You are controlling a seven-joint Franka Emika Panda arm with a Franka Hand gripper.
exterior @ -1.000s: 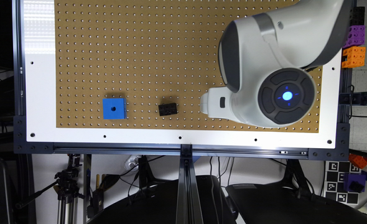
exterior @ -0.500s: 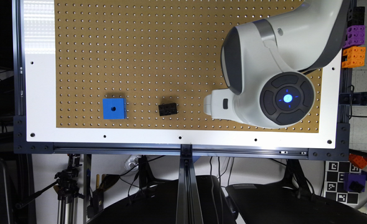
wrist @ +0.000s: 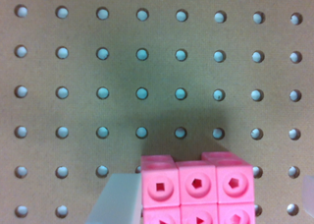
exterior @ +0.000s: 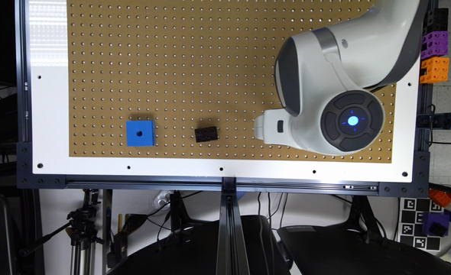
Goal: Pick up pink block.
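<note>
In the wrist view the pink block (wrist: pixel 197 190) lies on the brown pegboard (wrist: pixel 147 71), its studded face toward the camera and its lower part cut off by the frame edge. My gripper (wrist: pixel 213 204) is open around it. One pale finger (wrist: pixel 117 202) sits right beside one side of the block, and the other finger (wrist: pixel 309 192) stands well apart from the opposite side. In the exterior view the gripper's white part (exterior: pixel 265 128) hangs low over the board at the exterior view's right, and the arm hides the block there.
A black brick (exterior: pixel 206 134) and a larger blue cube (exterior: pixel 140 133) with a centre hole lie on the pegboard (exterior: pixel 172 57) toward the exterior view's left. The white border (exterior: pixel 225 168) runs along the near edge. Purple and orange blocks (exterior: pixel 435 57) sit off the board.
The arm and the gripper's white part have drifted slightly toward the exterior view's right. The black brick and blue cube have not moved.
</note>
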